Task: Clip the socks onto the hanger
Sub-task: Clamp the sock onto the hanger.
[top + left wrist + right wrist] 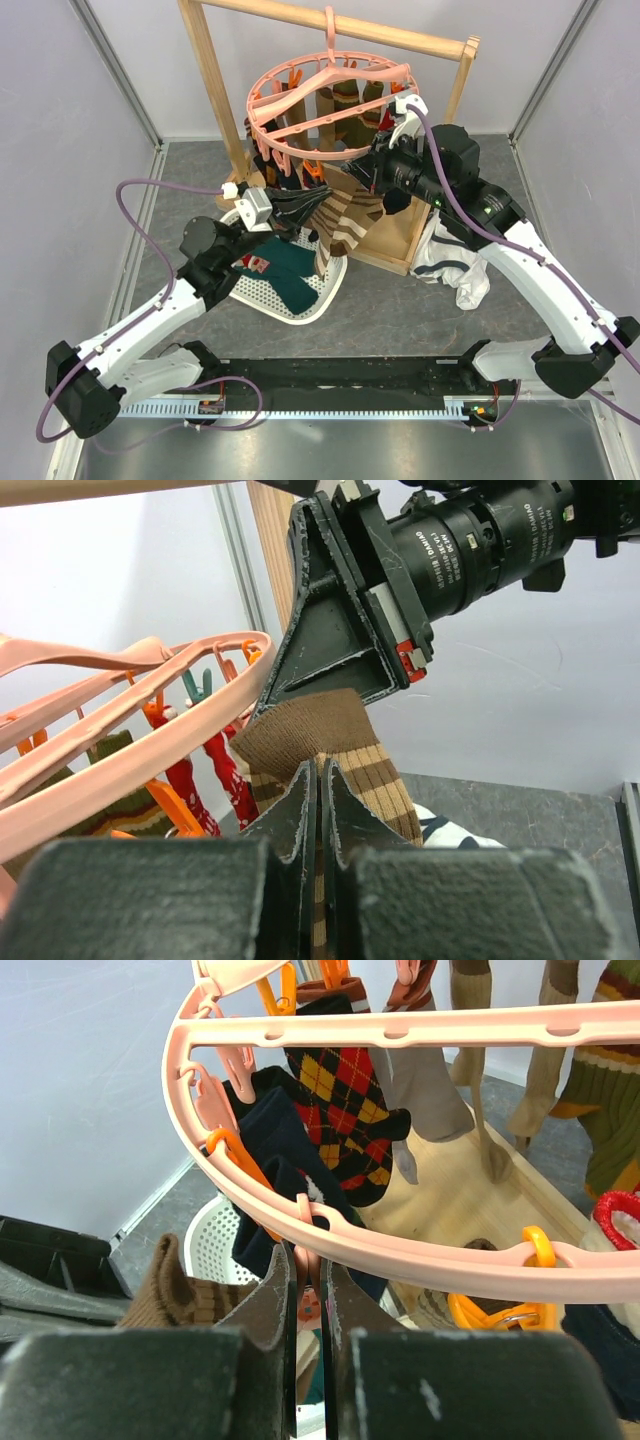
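Note:
The pink ring hanger [256, 122] hangs tilted from the wooden rack, with several socks clipped round it. My left gripper [322, 775] is shut on a brown-striped sock [340, 730] and holds it up just below the ring's near side [150, 730]. My right gripper [308, 1265] is shut on a pink clip [310, 1295] hanging under the ring [450, 1260], right above the sock's cuff [180, 1295]. From above, the left gripper [318, 203] and the right gripper [365, 172] meet over the striped sock [355, 215]. A red patterned sock [228, 775] hangs close by.
The wooden rack frame [215, 90] stands at the back on its wooden base. A white mesh basket [300, 300] below my left gripper holds a dark teal sock [290, 270]. A white garment [460, 265] lies right of the base. Argyle [345, 1100] and navy [280, 1140] socks hang ahead.

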Action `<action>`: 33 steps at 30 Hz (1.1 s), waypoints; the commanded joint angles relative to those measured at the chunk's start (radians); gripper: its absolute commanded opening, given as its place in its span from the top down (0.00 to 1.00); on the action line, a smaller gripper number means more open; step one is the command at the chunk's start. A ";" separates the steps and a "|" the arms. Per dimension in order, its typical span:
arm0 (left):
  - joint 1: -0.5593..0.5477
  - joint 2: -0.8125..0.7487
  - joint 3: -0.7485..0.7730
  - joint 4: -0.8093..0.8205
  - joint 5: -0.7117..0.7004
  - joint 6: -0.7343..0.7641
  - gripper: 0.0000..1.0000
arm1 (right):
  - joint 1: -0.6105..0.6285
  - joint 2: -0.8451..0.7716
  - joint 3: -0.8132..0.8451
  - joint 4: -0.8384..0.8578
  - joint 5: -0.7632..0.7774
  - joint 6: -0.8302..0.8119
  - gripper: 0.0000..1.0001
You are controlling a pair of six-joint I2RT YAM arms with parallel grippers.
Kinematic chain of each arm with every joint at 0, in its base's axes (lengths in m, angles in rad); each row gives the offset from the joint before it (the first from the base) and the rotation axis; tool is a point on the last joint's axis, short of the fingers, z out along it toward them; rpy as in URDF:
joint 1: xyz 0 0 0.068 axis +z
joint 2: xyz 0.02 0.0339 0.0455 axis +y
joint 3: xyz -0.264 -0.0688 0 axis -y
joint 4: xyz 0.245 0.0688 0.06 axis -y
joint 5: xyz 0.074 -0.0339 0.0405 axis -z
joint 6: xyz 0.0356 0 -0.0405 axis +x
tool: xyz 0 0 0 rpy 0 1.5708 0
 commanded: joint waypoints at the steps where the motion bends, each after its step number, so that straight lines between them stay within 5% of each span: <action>1: 0.000 0.038 0.048 0.040 0.035 -0.015 0.98 | -0.015 -0.024 0.073 0.024 -0.010 -0.032 1.00; 33: -0.001 0.072 -0.085 0.091 0.034 -0.018 0.98 | -0.021 -0.061 -0.011 0.103 -0.066 0.063 1.00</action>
